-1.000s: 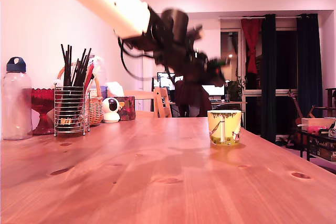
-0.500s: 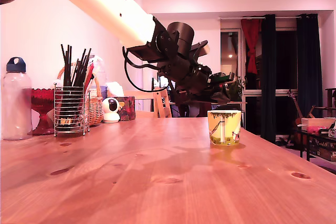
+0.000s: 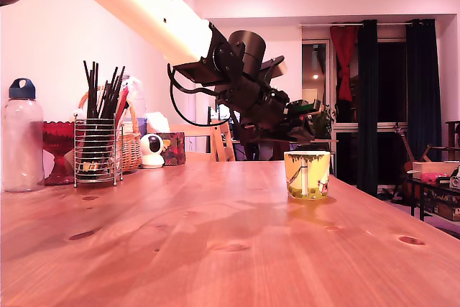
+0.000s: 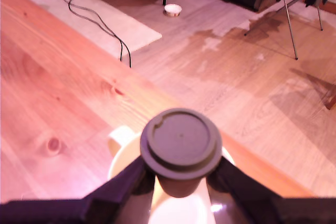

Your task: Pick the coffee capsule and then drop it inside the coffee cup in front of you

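**Capsule held over the cup, arm settled**

Since a second ago your arm has swung from a blurred sweep into a sharp pose, and over the last half second it has barely shifted. Your gripper (image 3: 310, 121) now hangs just above the coffee cup (image 3: 307, 174), a little toward the exterior view's left of its rim, without touching it.

In the wrist view you can see the gripper (image 4: 179, 174) clamped on the coffee capsule (image 4: 181, 144): one dark finger (image 4: 126, 182) presses each side of the capsule's body below its wide round flange. The flat face of the capsule points at the camera. Directly beneath it lies the pale mouth of the coffee cup (image 4: 123, 153), with its handle showing at one side.

Count what you have: one capsule, one yellow-green cup, one arm. At the exterior view's left stand one clear bottle (image 3: 21, 138) with a dark cap, one red goblet (image 3: 57, 145), one wire holder (image 3: 95, 147) full of dark straws, one wicker basket (image 3: 131, 145) and one small white camera (image 3: 151, 150).

The cup stands near the table (image 3: 215, 242) edge on the exterior view's right; the wrist view shows that edge running just past the cup, with bare floor (image 4: 236, 66) and a cable (image 4: 89, 14) beyond. The clutter at the left is well apart from the cup, and the wide middle of the tabletop is bare wood.
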You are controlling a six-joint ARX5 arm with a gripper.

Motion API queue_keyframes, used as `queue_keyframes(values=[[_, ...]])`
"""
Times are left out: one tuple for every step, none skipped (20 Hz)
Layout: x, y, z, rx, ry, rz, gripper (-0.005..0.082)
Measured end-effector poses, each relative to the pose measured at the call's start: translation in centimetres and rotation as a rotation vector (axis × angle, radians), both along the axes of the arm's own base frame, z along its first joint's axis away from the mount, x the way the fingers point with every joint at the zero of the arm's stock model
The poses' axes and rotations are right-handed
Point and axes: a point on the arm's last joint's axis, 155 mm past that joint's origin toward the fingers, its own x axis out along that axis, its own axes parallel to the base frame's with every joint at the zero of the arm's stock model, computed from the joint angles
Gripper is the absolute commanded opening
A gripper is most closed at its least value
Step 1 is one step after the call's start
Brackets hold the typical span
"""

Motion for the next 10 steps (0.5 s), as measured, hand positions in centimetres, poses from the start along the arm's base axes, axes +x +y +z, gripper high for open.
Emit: queue_keyframes(values=[[0.00, 0.00, -0.01, 0.000, 0.000, 0.000, 0.0133], [-0.01, 0.00, -0.02, 0.000, 0.001, 0.000, 0.0133], [-0.02, 0.01, -0.04, 0.001, 0.002, 0.000, 0.0133], [-0.02, 0.01, -0.05, 0.001, 0.002, 0.000, 0.0135], [-0.03, 0.02, -0.08, 0.002, 0.003, 0.000, 0.0176], [-0.04, 0.03, -0.11, 0.003, 0.004, 0.000, 0.0264], [-0.08, 0.05, -0.20, 0.005, 0.007, 0.000, 0.0399], [-0.10, 0.07, -0.27, 0.007, 0.010, 0.000, 0.0580], [-0.10, 0.07, -0.27, 0.007, 0.010, 0.000, 0.0696], [-0.10, 0.07, -0.26, 0.007, 0.010, 0.000, 0.0741]])
